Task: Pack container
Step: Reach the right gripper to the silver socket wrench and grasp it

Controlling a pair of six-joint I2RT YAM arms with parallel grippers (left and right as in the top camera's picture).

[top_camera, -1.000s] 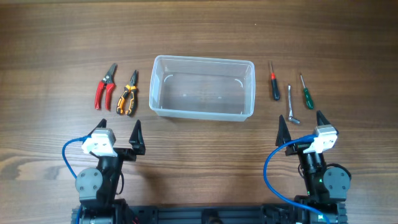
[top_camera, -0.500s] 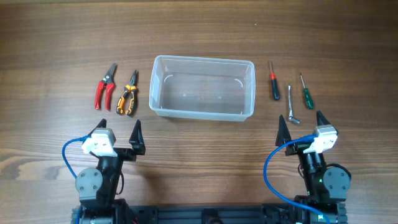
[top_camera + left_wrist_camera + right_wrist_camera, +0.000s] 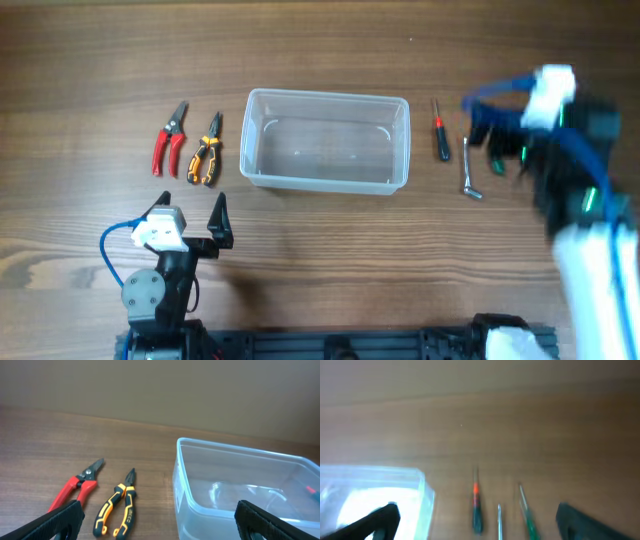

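Evidently the right fingers (image 3: 377, 522) are spread wide and empty over a green-handled screwdriver (image 3: 527, 522) on the wooden tabletop (image 3: 320, 40); that arm reaches forward, blurred. The left fingers (image 3: 55, 520), also wide, are raised near the base. The clear plastic rectangular container (image 3: 325, 183) sits empty at centre. First pick likely: lower, then close on one tool.

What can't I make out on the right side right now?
Green screwdriver: overhead, lost under the blurred right arm; right wrist, smeared, handle cut off at the bottom edge.
Wrench: right wrist, only a blurred sliver at the bottom edge.
Right tool: overhead, too blurred to read its opening.
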